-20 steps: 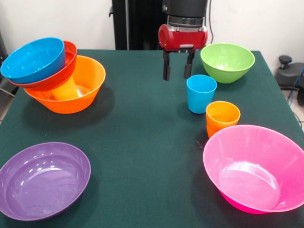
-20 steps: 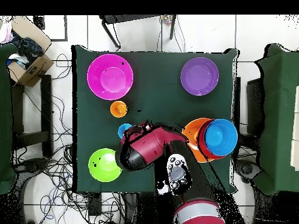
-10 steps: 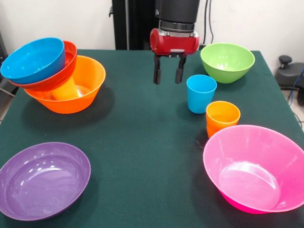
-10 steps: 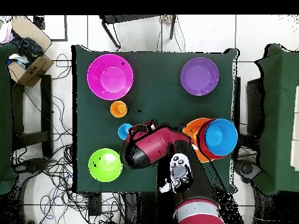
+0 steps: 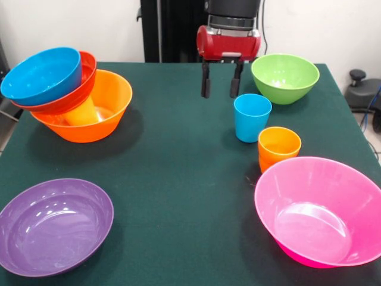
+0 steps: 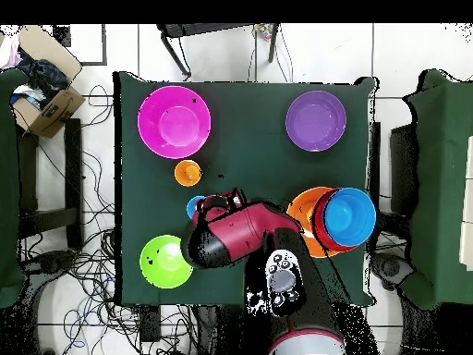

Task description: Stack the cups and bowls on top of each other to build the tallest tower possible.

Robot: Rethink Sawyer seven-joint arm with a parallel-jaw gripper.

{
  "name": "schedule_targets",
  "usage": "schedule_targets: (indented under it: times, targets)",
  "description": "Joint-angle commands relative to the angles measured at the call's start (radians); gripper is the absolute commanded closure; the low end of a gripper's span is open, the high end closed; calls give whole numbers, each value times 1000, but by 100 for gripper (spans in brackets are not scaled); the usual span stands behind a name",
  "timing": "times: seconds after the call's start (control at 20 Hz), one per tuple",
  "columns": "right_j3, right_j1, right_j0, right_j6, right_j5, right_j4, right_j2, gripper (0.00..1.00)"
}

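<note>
while the gripper (image 5: 221,94) hangs empty with jaws apart, just beside the blue cup (image 5: 252,117), centre it over the rim, descend straight, then close gently to avoid tipping.

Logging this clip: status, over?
Claw open, empty, above table beside blue cup. Tower: blue and red-orange bowls tilted in big orange bowl. Nothing in the way.

Green cloth (image 5: 178,179) bears a pink bowl (image 5: 321,211), purple bowl (image 5: 53,226), blue cup (image 5: 252,117).
</note>
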Motion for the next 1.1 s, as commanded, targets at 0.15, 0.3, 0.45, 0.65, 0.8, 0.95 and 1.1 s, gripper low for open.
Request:
schedule_targets:
  times: [0.15,0.3,0.45,0.65,0.8,0.95,1.1]
  targets:
    - [46,15,62,131,9,63,18,0]
    - [44,20,75,134,-1,75,6,0]
    - [34,39,92,138,-23,75,-13,0]
    - [17,65,109,144,-51,70,-40,0]
    - [14,87,117,148,-74,69,-57,0]
    - [59,76,103,121,-78,54,-41,0]
    - [157,31,59,81,-68,38,1,0]
